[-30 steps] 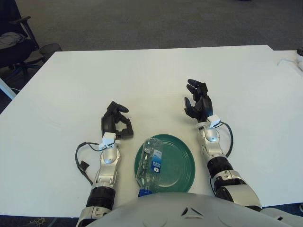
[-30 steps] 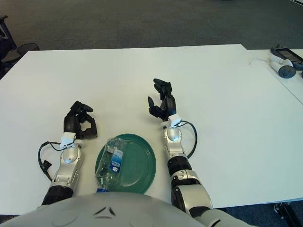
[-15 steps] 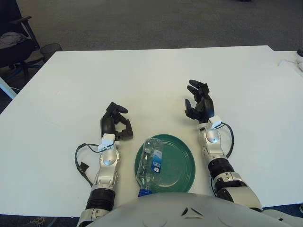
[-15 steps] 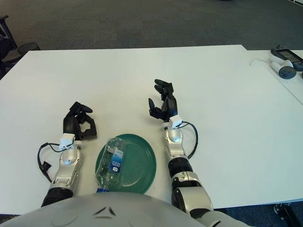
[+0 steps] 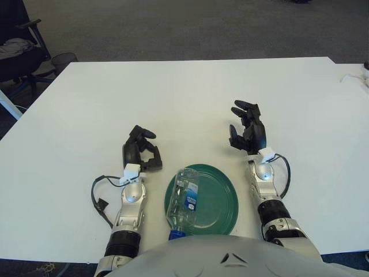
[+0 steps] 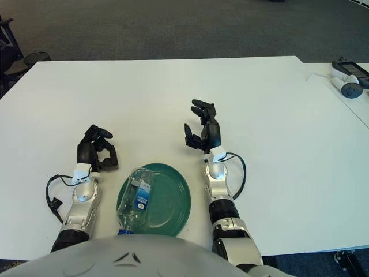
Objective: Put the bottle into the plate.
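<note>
While the right hand (image 5: 247, 128) stands raised just right of and beyond the plate, its fingers are spread and it grasps nothing; the left hand (image 5: 142, 149) rests on the worktop just left of the plate, its fingers loosely curled around nothing. Between the two forearms lies one round green plate (image 5: 214, 199), near the front edge. One clear plastic bottle (image 5: 183, 201) lies on its side over the plate's left rim, its blue cap pointing toward the robot. It carries a blue label whose writing cannot be read. A black cable (image 5: 100, 197) loops beside the left wrist, another beside the right wrist. The white worktop (image 5: 190, 98) is wide and mostly bare, and at its far right a white device with a cord (image 6: 345, 85) rests on a neighbouring white surface. Beyond lies dark grey carpet (image 5: 190, 26), with one dark office chair (image 5: 17, 52) at the far left.
</note>
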Controlling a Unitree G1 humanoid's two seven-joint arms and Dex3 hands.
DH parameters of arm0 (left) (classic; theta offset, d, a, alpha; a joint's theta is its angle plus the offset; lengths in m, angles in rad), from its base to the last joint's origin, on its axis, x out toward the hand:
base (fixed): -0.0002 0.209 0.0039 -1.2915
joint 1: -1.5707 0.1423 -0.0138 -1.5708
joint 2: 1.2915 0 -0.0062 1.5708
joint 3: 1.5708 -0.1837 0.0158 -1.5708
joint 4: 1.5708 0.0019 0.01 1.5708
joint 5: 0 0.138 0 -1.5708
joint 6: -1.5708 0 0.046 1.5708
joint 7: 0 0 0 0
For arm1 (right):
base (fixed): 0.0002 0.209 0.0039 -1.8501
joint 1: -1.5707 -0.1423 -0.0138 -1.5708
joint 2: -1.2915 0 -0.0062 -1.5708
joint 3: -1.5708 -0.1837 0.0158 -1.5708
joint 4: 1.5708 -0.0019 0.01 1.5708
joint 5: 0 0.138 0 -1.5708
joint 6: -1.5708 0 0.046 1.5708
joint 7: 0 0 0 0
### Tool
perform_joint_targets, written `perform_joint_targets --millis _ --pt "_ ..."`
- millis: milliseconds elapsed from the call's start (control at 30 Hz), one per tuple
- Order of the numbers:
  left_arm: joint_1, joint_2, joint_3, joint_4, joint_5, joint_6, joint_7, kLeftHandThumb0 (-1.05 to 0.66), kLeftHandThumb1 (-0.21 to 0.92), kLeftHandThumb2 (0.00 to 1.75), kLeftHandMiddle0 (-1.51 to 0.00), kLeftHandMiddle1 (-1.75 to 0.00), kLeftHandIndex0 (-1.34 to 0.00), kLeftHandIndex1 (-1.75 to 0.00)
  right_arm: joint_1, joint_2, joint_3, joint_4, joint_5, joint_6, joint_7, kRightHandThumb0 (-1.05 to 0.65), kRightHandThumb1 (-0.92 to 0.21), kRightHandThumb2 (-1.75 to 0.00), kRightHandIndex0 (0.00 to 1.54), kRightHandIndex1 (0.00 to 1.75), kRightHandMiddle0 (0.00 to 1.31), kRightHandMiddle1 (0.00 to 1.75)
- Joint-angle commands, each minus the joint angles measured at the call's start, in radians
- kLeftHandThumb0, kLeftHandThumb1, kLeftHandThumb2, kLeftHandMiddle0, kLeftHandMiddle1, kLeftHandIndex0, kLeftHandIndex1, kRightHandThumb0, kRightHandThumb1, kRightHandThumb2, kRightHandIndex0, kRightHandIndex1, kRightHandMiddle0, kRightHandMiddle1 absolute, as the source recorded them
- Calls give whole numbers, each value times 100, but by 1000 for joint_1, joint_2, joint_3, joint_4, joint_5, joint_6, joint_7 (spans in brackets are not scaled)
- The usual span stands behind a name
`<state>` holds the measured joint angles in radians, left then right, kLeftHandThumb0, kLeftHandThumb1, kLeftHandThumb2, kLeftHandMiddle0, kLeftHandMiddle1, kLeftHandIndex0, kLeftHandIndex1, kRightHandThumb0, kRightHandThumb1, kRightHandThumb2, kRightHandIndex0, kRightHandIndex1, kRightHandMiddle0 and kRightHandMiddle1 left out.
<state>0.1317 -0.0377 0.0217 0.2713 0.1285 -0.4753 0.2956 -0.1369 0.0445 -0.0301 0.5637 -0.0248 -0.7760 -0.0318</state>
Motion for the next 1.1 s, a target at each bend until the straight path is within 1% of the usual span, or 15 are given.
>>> perform_joint_targets --millis 0,167,300,400,700,800,833,867,967,1000,1033,1067 --pt "88 4 -1 62 20 23 -3 0 -6 175 -87 -175 -68 -175 173 -22 -6 7 -2 43 9 -56 -63 -86 11 99 0 115" --pt "88 6 -1 60 12 26 -13 0 -6 175 -87 -175 -68 -175 226 -22 0 -65 12 89 28 -54 -61 -88 12 104 0 117" --pt "88 6 -2 59 11 29 -15 0 -6 175 -87 -175 -68 -175 249 -21 1 -103 25 122 42 -51 -57 -92 12 107 0 120" --pt "87 8 -2 59 13 35 -16 0 -6 175 -88 -175 -68 -175 258 -20 0 -122 33 141 50 -48 -54 -96 12 109 0 122" --pt "77 11 -1 71 16 32 -19 0 -6 175 -88 -175 -68 -175 277 -15 -2 -154 39 173 61 -45 -50 -100 15 113 0 124" --pt "76 10 0 74 16 28 -17 0 -6 175 -88 -175 -68 -175 286 -13 -1 -173 37 198 57 -38 -44 -107 14 122 0 128" --pt "76 10 1 76 15 24 -16 0 -6 175 -88 -175 -68 -175 298 -13 2 -208 23 260 46 -34 -42 -111 14 126 0 129" --pt "75 9 1 77 15 22 -15 0 -6 175 -87 -175 -68 -175 307 -14 5 -236 13 307 38 -28 -40 -117 13 136 0 133" --pt "74 8 2 81 12 16 -16 0 -6 175 -87 -175 -68 -175 327 -15 13 -315 -8 453 21 -19 -36 -125 13 150 0 140" --pt "74 8 3 82 12 15 -16 0 -6 175 -87 -175 -68 -175 332 -15 15 -336 -11 494 18 -8 -44 -116 17 155 0 143" --pt "74 9 3 83 12 13 -16 0 -6 175 -88 -175 -68 -175 336 -15 17 -358 -15 537 12 7 -56 -100 20 162 0 146" --pt "74 9 3 83 12 11 -16 0 -6 175 -88 -175 -68 -175 338 -15 18 -375 -18 568 8 17 -64 -89 22 167 0 149"
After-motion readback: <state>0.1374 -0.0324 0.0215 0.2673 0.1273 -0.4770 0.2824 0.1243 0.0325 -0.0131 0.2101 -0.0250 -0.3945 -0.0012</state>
